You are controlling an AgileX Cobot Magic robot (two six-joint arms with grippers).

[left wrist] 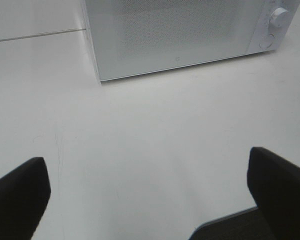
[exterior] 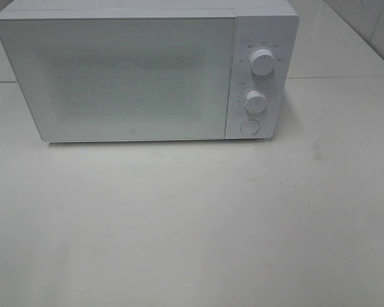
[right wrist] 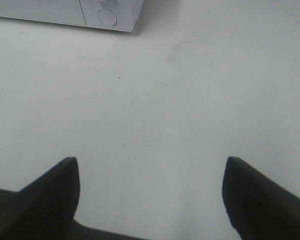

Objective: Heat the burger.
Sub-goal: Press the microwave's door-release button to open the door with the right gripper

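Black left hand (left wrist: 146, 156), right hand (right wrist: 150, 160) agape.

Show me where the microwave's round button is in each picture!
Exterior high: the round button sits lowest on the microwave panel, under the lower knob.
Left wrist: the round button shows next to that knob, by the microwave's front corner.
Right wrist: the round button shows by that same corner.
Shared landmark: the front corner beside the button.
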